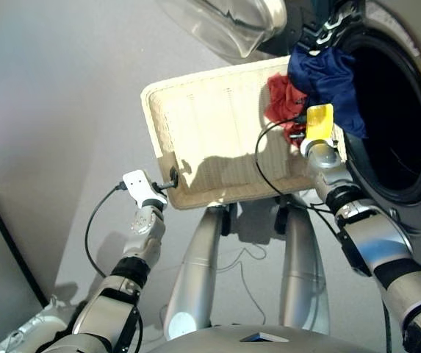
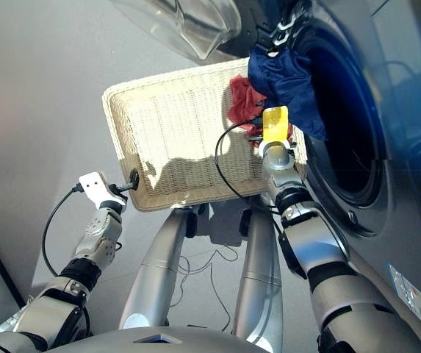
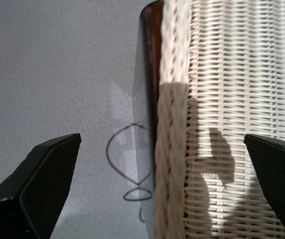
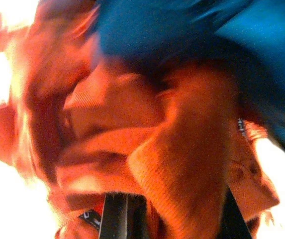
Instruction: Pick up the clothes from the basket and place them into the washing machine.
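The cream-white basket (image 1: 210, 125) stands in front of the washing machine (image 1: 416, 110), whose porthole gapes dark. A navy blue garment (image 1: 331, 81) hangs over the porthole's rim, half in the drum, drooping onto the basket's far right corner. Under it lies the coral red garment (image 1: 283, 99). My right gripper (image 1: 298, 136) is down in that red cloth and shut on it; in the right wrist view red fabric (image 4: 132, 129) bulges between the fingers, with navy (image 4: 182, 30) beyond. My left gripper (image 3: 162, 139) is open astride the basket's near left rim (image 3: 172, 149). I cannot make out the black garment.
The washer's clear glass door (image 1: 225, 22) is swung open above the basket's far edge. A dark panel (image 1: 4, 243) leans at the left on the grey floor. A thin black cable (image 1: 247, 279) lies loose on the floor below the basket.
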Robot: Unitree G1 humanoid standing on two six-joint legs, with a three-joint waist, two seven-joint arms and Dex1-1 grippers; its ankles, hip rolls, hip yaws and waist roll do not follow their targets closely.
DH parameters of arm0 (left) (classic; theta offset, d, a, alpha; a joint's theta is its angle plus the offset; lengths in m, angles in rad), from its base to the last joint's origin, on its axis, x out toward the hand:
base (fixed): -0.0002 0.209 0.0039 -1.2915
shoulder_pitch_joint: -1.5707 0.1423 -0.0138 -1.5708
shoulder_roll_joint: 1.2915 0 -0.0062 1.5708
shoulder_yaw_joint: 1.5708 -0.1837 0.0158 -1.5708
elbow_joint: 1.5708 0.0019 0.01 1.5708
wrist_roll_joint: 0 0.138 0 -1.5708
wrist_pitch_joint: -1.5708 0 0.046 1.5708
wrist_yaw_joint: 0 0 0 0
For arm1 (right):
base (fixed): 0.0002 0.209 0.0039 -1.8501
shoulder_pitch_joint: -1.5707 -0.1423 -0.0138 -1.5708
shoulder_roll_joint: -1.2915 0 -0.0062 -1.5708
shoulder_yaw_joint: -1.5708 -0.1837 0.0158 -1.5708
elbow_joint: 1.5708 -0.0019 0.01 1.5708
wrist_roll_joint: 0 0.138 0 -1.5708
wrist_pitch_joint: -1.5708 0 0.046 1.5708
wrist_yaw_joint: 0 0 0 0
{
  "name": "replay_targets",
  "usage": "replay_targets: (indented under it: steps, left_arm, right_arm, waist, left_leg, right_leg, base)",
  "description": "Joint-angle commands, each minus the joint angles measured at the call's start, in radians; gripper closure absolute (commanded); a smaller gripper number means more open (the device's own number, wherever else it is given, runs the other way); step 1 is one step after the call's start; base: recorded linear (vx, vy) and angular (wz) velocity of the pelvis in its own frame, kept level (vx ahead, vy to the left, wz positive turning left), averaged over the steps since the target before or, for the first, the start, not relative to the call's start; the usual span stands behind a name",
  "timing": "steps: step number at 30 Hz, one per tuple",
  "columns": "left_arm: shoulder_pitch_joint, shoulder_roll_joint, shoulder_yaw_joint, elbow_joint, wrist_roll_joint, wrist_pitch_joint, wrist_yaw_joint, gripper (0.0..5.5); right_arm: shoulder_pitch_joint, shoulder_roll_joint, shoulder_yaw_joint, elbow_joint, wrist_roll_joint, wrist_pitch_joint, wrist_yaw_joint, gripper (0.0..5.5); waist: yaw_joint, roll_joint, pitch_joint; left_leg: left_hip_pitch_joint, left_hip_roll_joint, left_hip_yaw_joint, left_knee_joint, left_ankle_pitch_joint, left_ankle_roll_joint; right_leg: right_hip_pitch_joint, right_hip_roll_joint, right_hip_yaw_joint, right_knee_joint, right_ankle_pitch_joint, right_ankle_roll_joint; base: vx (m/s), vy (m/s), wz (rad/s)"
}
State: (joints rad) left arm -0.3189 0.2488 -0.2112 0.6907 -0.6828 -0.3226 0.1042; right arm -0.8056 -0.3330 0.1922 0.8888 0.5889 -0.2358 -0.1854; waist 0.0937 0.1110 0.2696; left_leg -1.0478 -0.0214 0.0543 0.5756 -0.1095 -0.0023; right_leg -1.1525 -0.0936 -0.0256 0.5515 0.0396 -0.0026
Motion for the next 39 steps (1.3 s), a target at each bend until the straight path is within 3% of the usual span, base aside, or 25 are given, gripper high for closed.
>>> replay_targets:
  steps: [1,3,4,8,13,14,15,26,39]
  left_arm:
    - [0.051,0.025,0.040,-0.022,0.043,-0.062,0.002,0.00]
    - [0.058,0.027,0.036,-0.031,0.042,-0.063,-0.002,0.00]
    - [0.070,0.025,0.040,-0.021,0.051,-0.067,-0.005,0.00]
    - [0.087,0.024,0.026,-0.007,0.053,-0.073,-0.004,0.00]
    - [0.112,0.019,0.014,-0.003,0.063,-0.081,-0.002,0.00]
    - [0.112,0.019,0.013,-0.005,0.064,-0.081,-0.002,0.00]
    - [0.111,0.023,0.016,-0.008,0.065,-0.081,-0.001,0.00]
    - [0.140,0.033,0.049,-0.039,0.066,-0.063,-0.022,0.00]
    - [0.169,0.020,0.100,0.057,0.066,-0.026,-0.080,0.00]
  right_arm:
    - [-0.032,-0.082,-0.128,-0.164,0.134,-0.213,-0.076,5.50]
    - [-0.028,-0.092,-0.145,-0.183,0.131,-0.227,-0.089,5.50]
    - [-0.042,-0.134,-0.248,-0.272,0.155,-0.302,-0.144,5.50]
    - [-0.073,-0.191,-0.364,-0.279,0.143,-0.385,-0.274,5.50]
    - [-0.036,-0.198,-0.438,-0.245,0.064,-0.395,-0.391,5.50]
    - [-0.026,-0.197,-0.421,-0.227,0.055,-0.370,-0.377,3.62]
    - [-0.014,-0.207,-0.390,-0.211,0.053,-0.342,-0.353,0.00]
    - [0.079,-0.125,-0.151,-0.110,0.025,-0.186,-0.127,0.00]
    - [0.211,-0.087,0.120,-0.012,-0.189,-0.038,0.073,0.00]
  waist:
    - [-0.029,0.061,-0.049]
    - [-0.024,0.067,-0.048]
    - [-0.032,0.083,-0.054]
    - [-0.025,0.096,-0.063]
    - [-0.027,0.103,-0.074]
    - [-0.027,0.100,-0.076]
    - [-0.031,0.096,-0.076]
    - [-0.042,0.060,-0.081]
    - [-0.043,-0.038,-0.098]
  left_leg:
    - [0.028,-0.025,0.034,-0.100,0.018,0.035]
    - [0.033,-0.025,0.038,-0.100,0.018,0.036]
    - [0.043,-0.029,0.044,-0.100,0.013,0.040]
    - [0.055,-0.032,0.054,-0.098,0.003,0.047]
    - [0.054,-0.034,0.055,-0.087,-0.007,0.055]
    - [0.052,-0.034,0.054,-0.086,-0.007,0.055]
    - [0.049,-0.032,0.055,-0.083,-0.007,0.055]
    - [0.029,-0.018,0.045,-0.085,0.013,0.044]
    - [0.112,-0.020,0.010,-0.140,0.048,0.033]
  right_leg:
    - [0.076,0.027,-0.011,-0.060,-0.046,0.034]
    - [0.077,0.027,-0.005,-0.061,-0.045,0.035]
    - [0.081,0.027,0.006,-0.066,-0.045,0.040]
    - [0.088,0.028,0.023,-0.069,-0.044,0.047]
    - [0.082,0.030,0.028,-0.062,-0.044,0.045]
    - [0.080,0.029,0.026,-0.063,-0.042,0.045]
    - [0.079,0.029,0.026,-0.063,-0.038,0.044]
    - [0.083,0.029,0.003,-0.081,-0.019,0.032]
    - [0.199,0.017,-0.047,-0.159,0.007,0.035]
  base:
    - [0.005,0.098,-0.188]
    - [0.007,0.064,-0.192]
    - [0.021,0.071,-0.220]
    - [0.022,0.049,-0.247]
    - [0.000,0.000,0.000]
    - [0.000,0.000,0.000]
    - [0.000,0.000,0.000]
    - [0.000,0.000,0.000]
    - [0.000,-0.008,0.011]
